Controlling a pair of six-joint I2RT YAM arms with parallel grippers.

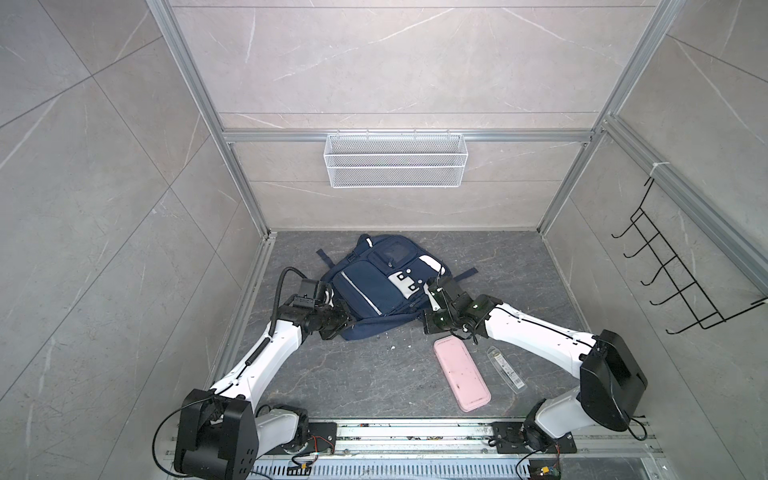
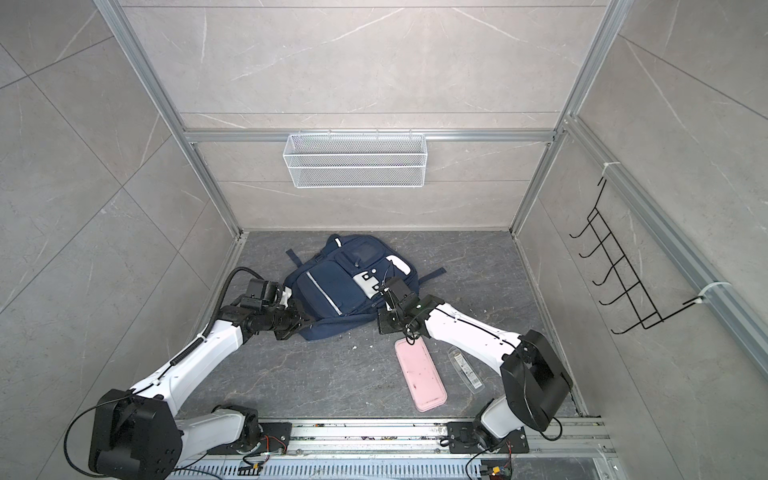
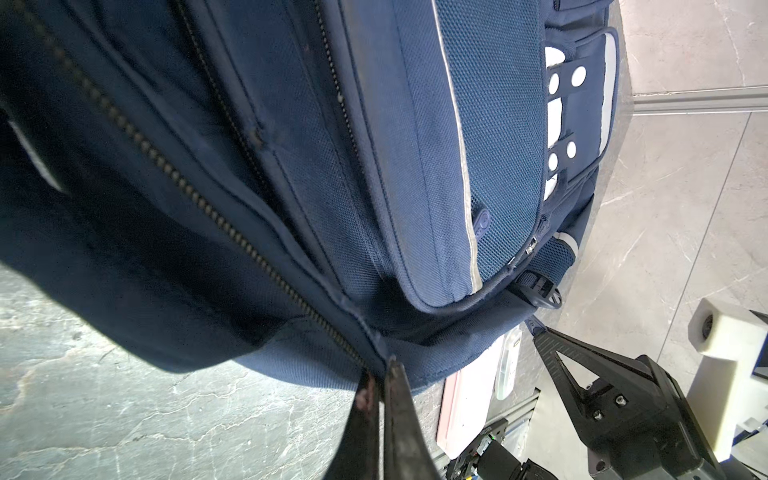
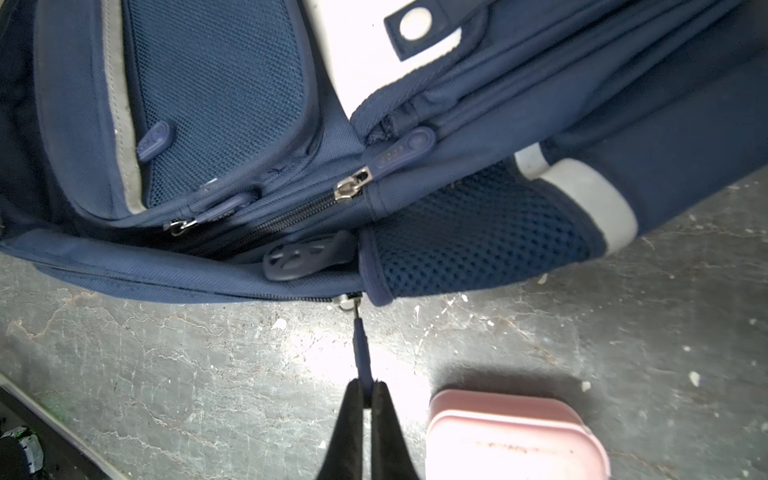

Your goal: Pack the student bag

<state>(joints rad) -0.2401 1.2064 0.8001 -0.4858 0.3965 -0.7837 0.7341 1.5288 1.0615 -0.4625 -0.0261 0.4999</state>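
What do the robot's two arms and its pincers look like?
The left arm and right arm are white shells with bulky black joint housings and thin black cables; a ribbed black hose loops over the left one. The left gripper and right gripper each have two slim, tapered black fingers.

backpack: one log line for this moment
left gripper: shut on navy-blue fabric backpack edge | right gripper: shut on its navy zipper pull | pink rectangular case: on floor

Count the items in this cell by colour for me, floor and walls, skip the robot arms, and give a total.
Navy: 1, student bag
Pink: 1, flat case
Clear: 1, slim packet
White: 1, wire basket, back wall
Black: 1, hook rack, side wall
Total: 5
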